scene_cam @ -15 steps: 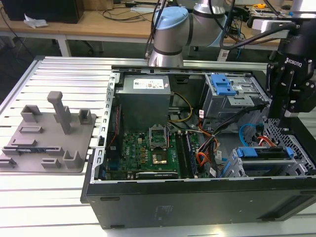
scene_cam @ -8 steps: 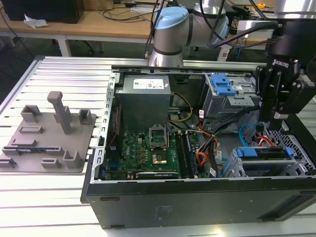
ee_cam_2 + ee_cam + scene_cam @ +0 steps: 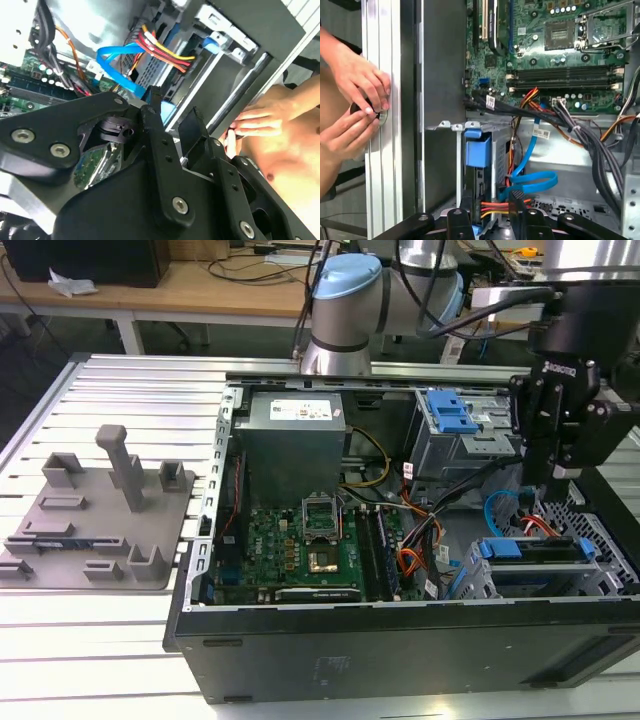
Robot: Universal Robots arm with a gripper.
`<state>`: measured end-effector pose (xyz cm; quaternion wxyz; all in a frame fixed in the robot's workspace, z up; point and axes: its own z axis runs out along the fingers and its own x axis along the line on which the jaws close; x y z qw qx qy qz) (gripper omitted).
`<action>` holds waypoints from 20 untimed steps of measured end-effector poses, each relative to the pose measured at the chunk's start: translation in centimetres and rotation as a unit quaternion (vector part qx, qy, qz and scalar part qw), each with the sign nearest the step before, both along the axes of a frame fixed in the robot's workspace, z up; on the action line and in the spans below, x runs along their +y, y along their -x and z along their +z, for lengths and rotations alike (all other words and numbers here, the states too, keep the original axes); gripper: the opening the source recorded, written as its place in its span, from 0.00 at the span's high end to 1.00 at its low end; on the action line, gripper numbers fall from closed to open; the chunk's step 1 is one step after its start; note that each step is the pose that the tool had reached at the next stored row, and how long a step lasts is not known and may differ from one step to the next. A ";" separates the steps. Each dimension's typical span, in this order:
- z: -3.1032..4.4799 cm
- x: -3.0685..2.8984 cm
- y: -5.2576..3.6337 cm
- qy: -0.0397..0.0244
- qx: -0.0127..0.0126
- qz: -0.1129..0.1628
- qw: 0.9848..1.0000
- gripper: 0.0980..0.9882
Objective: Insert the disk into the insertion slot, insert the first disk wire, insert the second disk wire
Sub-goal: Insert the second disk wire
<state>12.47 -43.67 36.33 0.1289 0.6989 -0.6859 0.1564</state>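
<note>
Hanging just above the slot point(image 3: 600, 535), the black metal claw point(image 3: 548, 485) has its 2 fingers point(image 3: 460, 220) apart, with nothing clamped between them. The slot is a boxy cage of grey perforated sheet metal in a corner of the black computer case point(image 3: 400, 650). The disk point(image 3: 530, 550) sits inside the slot, standing on edge, with its bright blue plastic frame showing. Its long axis runs along the slot, left to right across the exterior view, blue tab end toward the exterior view's left. The orange-red wires point(image 3: 496, 204), thin, round and bundled with yellow, run into the slot at the disk. The claw hides their plug end, so cannot tell if it is seated. The blue cable point(image 3: 535, 181), flat and glossy, bends in a loop just beside the slot and dips in next to the wires. A green circuit board point(image 3: 300, 540) lies beside the slot. A person's 2 hands point(image 3: 360, 82) touch a small round part on a ribbed aluminium rail outside the case wall by the slot.
</note>
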 end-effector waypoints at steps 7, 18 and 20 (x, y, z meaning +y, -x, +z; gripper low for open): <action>-0.77 0.27 0.58 0.020 0.000 0.006 1.000 0.64; -1.34 0.79 0.24 0.027 -0.005 0.006 1.000 0.74; -1.44 0.80 0.26 0.027 -0.013 0.006 1.000 0.74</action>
